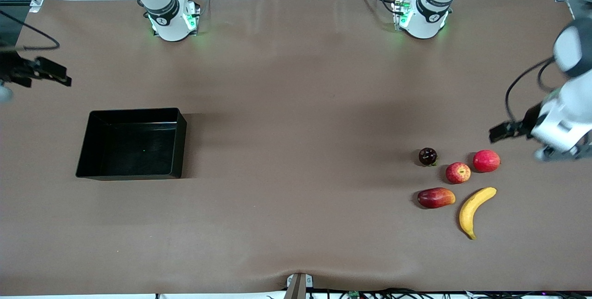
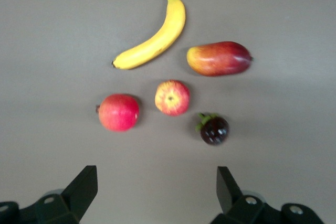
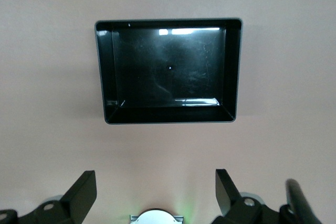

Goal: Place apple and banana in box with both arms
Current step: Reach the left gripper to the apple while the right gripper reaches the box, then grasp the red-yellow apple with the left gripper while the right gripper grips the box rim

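Observation:
The apple (image 1: 458, 172), red with yellow streaks, lies on the table toward the left arm's end, among other fruits. The long yellow banana (image 1: 474, 210) lies nearer to the front camera than the apple. The black box (image 1: 134, 110) stands empty toward the right arm's end. My left gripper (image 1: 503, 131) hangs open and empty in the air beside the fruit group; its wrist view shows the apple (image 2: 172, 98) and the banana (image 2: 155, 38). My right gripper (image 1: 51, 73) hangs open and empty above the table near the box; its wrist view shows the box (image 3: 170, 115).
A smooth pinkish-red round fruit (image 1: 486, 160), a dark purple mangosteen (image 1: 428, 156) and a red-orange mango (image 1: 435, 197) lie around the apple. The arm bases (image 1: 173, 21) stand along the table's edge farthest from the front camera.

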Tool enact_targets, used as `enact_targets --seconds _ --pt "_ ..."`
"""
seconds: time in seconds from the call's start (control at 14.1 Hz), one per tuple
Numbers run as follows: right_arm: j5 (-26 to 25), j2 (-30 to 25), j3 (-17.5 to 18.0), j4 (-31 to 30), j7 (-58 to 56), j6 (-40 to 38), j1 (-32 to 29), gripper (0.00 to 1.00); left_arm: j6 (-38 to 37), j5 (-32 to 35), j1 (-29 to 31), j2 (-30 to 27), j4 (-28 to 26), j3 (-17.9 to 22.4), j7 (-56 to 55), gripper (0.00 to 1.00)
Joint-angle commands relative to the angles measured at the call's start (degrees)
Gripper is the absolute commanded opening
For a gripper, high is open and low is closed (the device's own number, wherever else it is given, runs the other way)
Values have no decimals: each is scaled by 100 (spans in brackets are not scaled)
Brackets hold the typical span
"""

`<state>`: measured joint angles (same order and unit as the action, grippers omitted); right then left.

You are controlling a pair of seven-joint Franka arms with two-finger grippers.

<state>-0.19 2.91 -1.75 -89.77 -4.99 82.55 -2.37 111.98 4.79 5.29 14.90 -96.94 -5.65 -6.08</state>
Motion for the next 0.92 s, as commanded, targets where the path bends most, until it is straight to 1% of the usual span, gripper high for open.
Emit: enact_targets --seconds 0.0,0.07,0.14,0.28,0.43,0.5,0.64,0.78,0.85 --pt "-121 489 78 136 -81 -55 -141 100 963 224 51 494 -351 -24 72 100" --pt "-130 578 70 118 -98 -2 -202 100 1132 225 51 722 -361 -24 81 100" --pt "-139 787 69 118 -98 24 -333 100 1281 225 51 881 -361 -32 72 100" --pt "-60 1131 69 83 -98 112 -500 100 1432 225 43 1102 -309 -41 72 100" --pt "-77 1273 70 -83 -98 436 -554 100 1493 224 -28 1303 -212 -41 72 100" --pt "-77 1299 69 -302 -116 733 -606 100 1555 233 -28 1400 -211 -41 81 100" --pt "-77 1308 69 -925 -395 1471 -790 100 1792 242 -37 1559 -255 -33 81 100" --pt "-77 1369 69 -1313 -677 2113 -931 100 1827 242 -10 1612 -255 -41 89 100" --pt "-77 1491 69 -1393 -713 2421 -1071 100 1863 242 -28 1717 -247 -41 116 100"
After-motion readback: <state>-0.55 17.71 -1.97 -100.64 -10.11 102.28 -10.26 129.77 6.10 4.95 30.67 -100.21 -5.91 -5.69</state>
